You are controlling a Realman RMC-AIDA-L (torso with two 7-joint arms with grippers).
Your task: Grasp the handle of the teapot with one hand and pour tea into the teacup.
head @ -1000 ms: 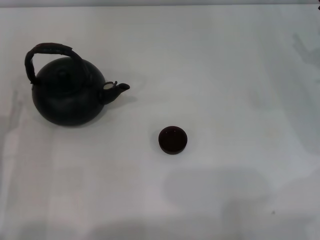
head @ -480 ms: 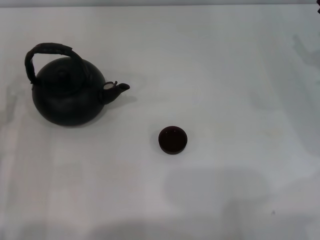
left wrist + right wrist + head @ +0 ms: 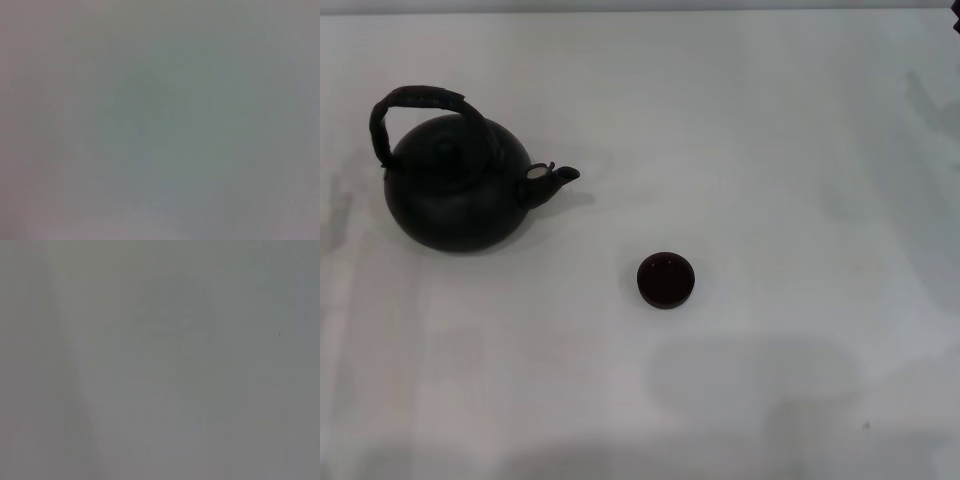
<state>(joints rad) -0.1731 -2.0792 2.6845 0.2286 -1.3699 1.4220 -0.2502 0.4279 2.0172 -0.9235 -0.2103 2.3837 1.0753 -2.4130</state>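
You see the teapot (image 3: 458, 190) on the table's (image 3: 770, 150) left side, handle (image 3: 415, 100) arching over it, spout toward the teacup (image 3: 666, 279) near centre. Neither end effector shows, so you cannot tell their state; your left arm is likely nearer.

Almost nothing has moved. Only the faint grey shadow on the table (image 3: 740, 120) to the left of the teapot (image 3: 455, 190) has shifted a little.

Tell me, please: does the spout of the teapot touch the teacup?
Apart. In the head view, bare white table lies plainly between the teapot spout and the teacup, which stands nearer the robot and to its right.
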